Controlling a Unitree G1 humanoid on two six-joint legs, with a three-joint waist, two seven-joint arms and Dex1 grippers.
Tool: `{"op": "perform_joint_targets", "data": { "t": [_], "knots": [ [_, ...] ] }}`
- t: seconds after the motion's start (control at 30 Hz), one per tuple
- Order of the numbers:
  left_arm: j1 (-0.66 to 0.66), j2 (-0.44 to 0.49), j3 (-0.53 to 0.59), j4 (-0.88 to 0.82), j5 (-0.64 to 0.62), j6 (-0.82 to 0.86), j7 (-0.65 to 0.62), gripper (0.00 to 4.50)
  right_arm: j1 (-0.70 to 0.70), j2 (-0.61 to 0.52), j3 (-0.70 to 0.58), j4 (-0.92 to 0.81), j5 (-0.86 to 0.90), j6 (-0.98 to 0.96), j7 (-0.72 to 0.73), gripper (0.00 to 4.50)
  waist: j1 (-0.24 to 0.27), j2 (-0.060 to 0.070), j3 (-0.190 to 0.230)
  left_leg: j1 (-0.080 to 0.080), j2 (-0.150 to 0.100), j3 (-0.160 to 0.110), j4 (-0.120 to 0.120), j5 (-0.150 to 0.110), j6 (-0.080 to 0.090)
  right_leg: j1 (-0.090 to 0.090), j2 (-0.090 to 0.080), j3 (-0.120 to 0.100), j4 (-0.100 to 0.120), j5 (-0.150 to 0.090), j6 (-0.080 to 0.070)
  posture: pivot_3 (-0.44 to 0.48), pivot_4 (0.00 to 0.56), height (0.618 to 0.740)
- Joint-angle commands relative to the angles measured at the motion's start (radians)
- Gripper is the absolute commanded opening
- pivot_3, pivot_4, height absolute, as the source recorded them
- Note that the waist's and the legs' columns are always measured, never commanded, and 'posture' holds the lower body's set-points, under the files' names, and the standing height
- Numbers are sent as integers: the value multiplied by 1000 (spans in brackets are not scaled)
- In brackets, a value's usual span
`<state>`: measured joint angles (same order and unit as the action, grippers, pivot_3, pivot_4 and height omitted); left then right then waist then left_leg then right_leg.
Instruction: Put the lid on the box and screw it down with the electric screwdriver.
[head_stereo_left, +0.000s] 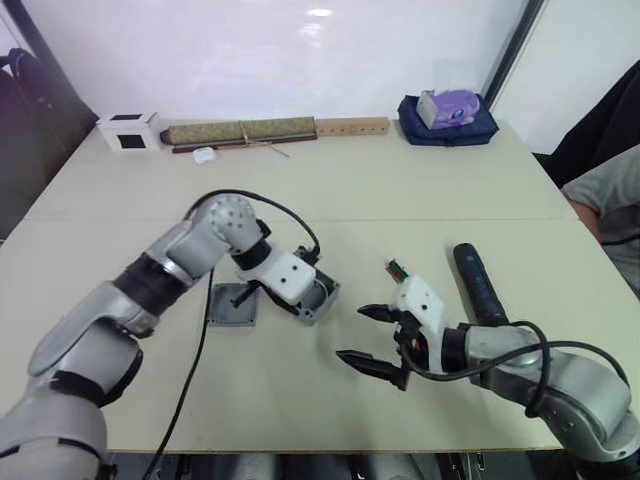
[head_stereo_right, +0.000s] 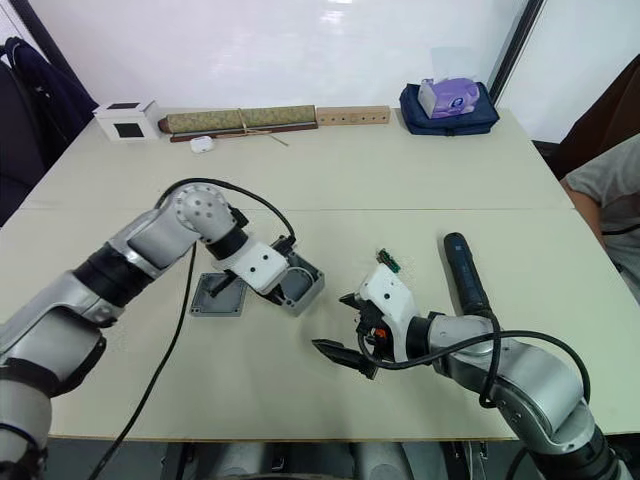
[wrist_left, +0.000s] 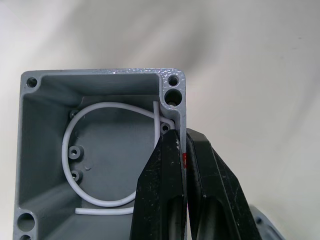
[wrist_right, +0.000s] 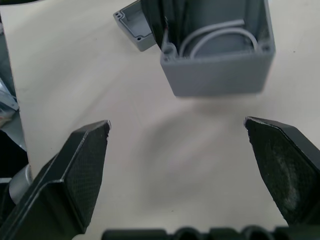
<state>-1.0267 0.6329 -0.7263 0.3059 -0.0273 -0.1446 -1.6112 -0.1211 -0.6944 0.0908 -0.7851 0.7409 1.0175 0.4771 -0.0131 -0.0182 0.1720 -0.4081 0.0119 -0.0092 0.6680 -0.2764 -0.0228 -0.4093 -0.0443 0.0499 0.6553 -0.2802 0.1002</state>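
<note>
The grey box (head_stereo_left: 322, 298) with a white ring inside sits tilted at mid-table. My left gripper (wrist_left: 182, 135) is shut on one of its walls, one finger inside and one outside. The right wrist view shows a shadow under the box (wrist_right: 220, 75). The shallow grey lid (head_stereo_left: 232, 305) lies flat on the table just left of the box. My right gripper (head_stereo_left: 372, 340) hovers open and empty to the right of the box, fingers pointing at it. The dark electric screwdriver (head_stereo_left: 478, 283) lies on the table beyond my right forearm.
A small green part (head_stereo_left: 398, 267) lies between box and screwdriver. Along the far edge stand a white cube with a black square (head_stereo_left: 129, 131), a rolled mat (head_stereo_left: 240, 133), a wooden strip (head_stereo_left: 352, 127) and a blue bag (head_stereo_left: 448, 125). A person sits at the right (head_stereo_left: 605, 200).
</note>
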Motion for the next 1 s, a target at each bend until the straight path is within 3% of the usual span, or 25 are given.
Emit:
{"op": "perform_joint_targets", "data": {
  "t": [0.03,0.1,0.2,0.47,0.6,0.8,0.83,0.93,1.0],
  "knots": [
    [-53,-56,-34,81,22,-110,-3,23,14,14,-31,-59,13,4,-37,4500,0,0,0,0,0,0,0,0,0,0,0,0,0,0,0,0,150,740],
    [-60,-86,-38,132,34,-134,-3,23,20,18,-34,-67,13,9,-53,4500,0,0,0,0,0,0,0,0,0,0,0,0,0,0,0,0,150,740],
    [-65,-92,-38,179,52,-163,-3,844,34,9,-44,-86,-13,11,-85,4500,-4,0,0,0,0,0,0,0,0,0,0,0,0,0,0,0,150,740],
    [-47,-51,-5,75,-60,79,-3,3848,27,5,-44,-76,-9,-1,-78,4500,1,0,0,0,0,-1,0,0,0,0,0,0,0,0,0,0,150,740],
    [-93,-6,117,70,-129,238,-3,3848,-27,-51,-84,-67,-34,-9,-58,4500,-4,0,0,0,0,-3,0,0,0,0,0,0,0,0,0,0,150,740],
    [-102,78,334,12,-294,634,28,3848,-139,-75,-101,-96,21,6,-24,4500,-7,0,0,0,1,-5,-1,0,0,-1,2,0,1,0,0,0,150,740],
    [-97,115,346,-12,-284,775,66,3848,-164,-69,-82,-100,22,8,-23,4500,-7,0,0,0,1,-5,-1,0,0,-1,2,-1,1,0,0,0,150,740],
    [44,160,452,-164,-155,1150,445,3848,-282,-79,108,-114,-76,11,-16,4500,-24,1,0,1,1,-5,0,0,0,-1,2,0,2,0,0,0,150,740],
    [127,175,503,-310,-130,1372,580,3848,-318,-64,160,-100,-108,1,-18,4500,-29,1,0,2,2,-7,0,0,0,-1,1,0,4,-1,1,0,150,740]
  ]
}}
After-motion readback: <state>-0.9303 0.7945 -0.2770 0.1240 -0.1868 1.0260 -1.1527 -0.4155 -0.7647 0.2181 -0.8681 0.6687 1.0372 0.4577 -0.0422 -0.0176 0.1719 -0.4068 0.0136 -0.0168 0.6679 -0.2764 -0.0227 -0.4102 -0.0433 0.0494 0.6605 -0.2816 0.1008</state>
